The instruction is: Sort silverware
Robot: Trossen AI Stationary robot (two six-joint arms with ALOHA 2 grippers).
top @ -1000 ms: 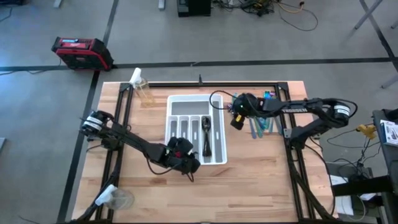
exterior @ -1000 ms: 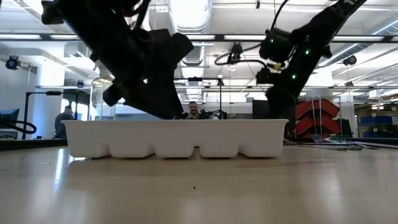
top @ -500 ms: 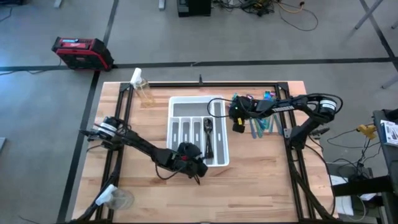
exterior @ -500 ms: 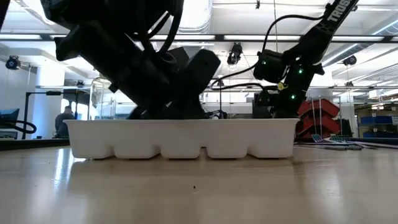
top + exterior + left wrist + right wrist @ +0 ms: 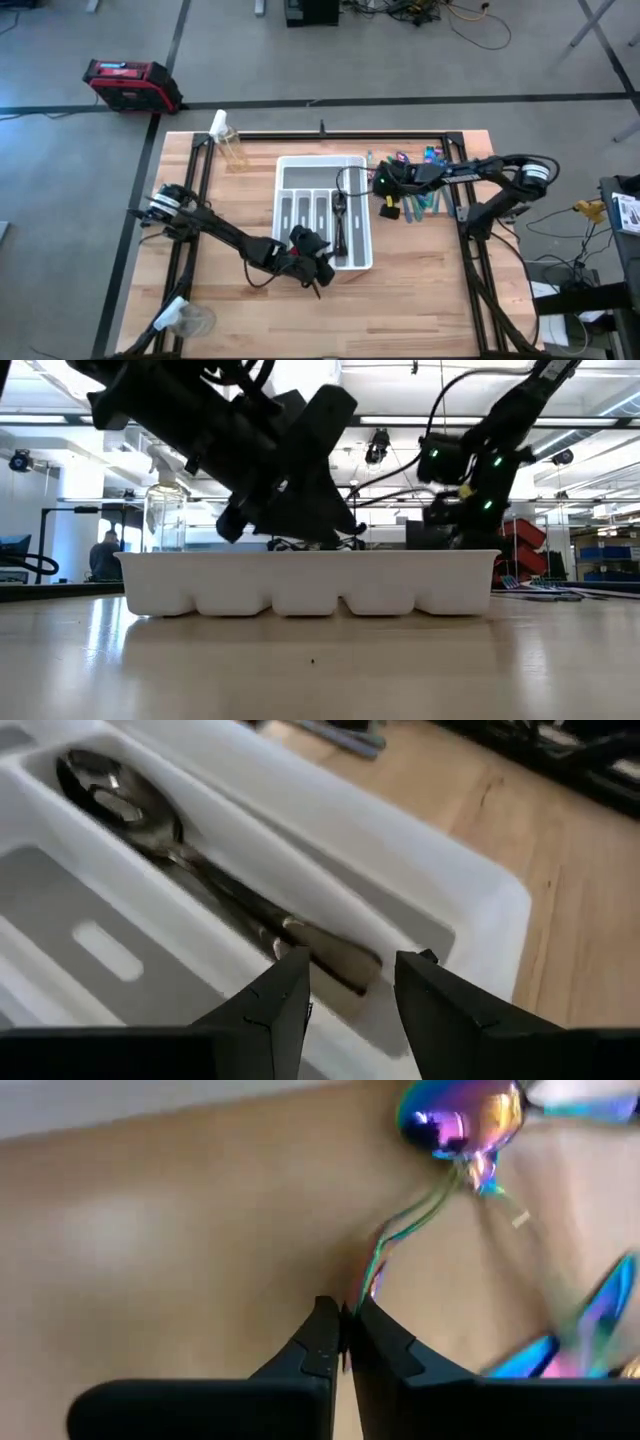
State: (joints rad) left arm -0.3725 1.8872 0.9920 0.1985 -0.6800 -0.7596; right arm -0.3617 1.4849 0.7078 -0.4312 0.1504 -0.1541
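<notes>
Wooden tabletop [image 5: 420, 290] carrying a white tray [image 5: 357, 262], with a workshop floor beyond. The left gripper [image 5: 350, 990] hovers over the tray's near end, its fingers spread apart and empty; directly ahead of and just below the jaws, a dark spoon [image 5: 180, 855] lies lengthwise in one compartment, handle end nearest the fingertips. The right gripper [image 5: 343, 1342] works beside the tray, among the loose silverware [image 5: 418, 200] on the wood; its fingers are clenched onto the slim handle of an iridescent spoon [image 5: 462, 1122], whose bowl points away from the jaws. A further iridescent piece [image 5: 590, 1315] lies to one side of the jaws, blurred.

The step in hand appears to be lifting the iridescent spoon for transfer to the tray. Done well, the grip would stay firm on the thin handle, the lift would go straight up to clear neighbouring pieces, and the spoon would be aligned with the spoon compartment before release. The left arm should withdraw first, since it occupies the space above the tray.
</notes>
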